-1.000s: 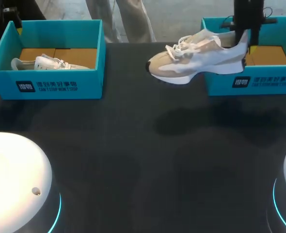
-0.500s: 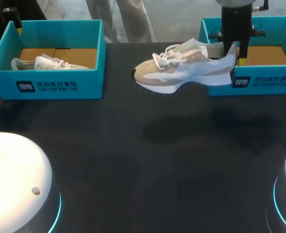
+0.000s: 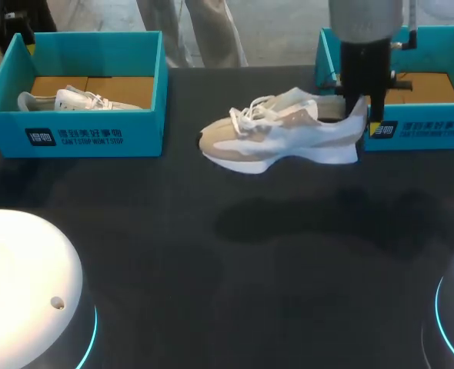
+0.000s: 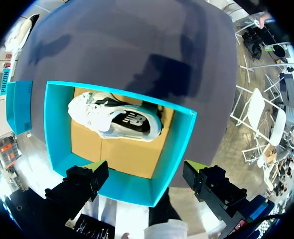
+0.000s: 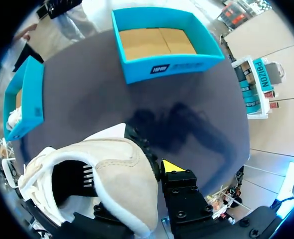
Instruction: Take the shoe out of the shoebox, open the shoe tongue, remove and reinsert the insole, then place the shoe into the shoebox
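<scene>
The shoe hung over the desk, its heel clamped between the right fingers. It was best lowered level, sole first. The left fingers stood wide apart, empty.

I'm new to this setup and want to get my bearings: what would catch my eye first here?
A beige-and-white shoe hangs above the dark table, gripped at its heel by the right claw, just in front of the empty right box. Across the table, a second shoe sits upright in the left box.
</scene>
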Available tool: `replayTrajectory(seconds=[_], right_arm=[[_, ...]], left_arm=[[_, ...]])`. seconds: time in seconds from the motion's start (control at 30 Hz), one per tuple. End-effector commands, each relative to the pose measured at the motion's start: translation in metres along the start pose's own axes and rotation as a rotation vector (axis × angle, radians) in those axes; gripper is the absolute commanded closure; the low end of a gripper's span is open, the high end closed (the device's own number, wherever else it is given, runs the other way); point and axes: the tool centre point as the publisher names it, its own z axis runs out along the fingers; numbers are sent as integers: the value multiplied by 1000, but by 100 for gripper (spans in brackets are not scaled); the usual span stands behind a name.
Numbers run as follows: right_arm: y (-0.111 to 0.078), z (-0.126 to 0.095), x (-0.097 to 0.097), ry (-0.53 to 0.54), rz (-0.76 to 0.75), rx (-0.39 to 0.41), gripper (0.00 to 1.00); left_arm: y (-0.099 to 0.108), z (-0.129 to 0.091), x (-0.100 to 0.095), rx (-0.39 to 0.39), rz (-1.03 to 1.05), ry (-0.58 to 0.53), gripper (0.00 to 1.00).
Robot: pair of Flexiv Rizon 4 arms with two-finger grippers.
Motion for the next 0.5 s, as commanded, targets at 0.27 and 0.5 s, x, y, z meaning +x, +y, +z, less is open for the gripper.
replayTrajectory(seconds=[0.27,0.5], right_arm=[[-50,22,22,33,11,42,100],[-54,24,25,39,13,51,100]], left_arm=[[0,-1,0,0,0,2,0],[0,-1,0,0,0,2,0]])
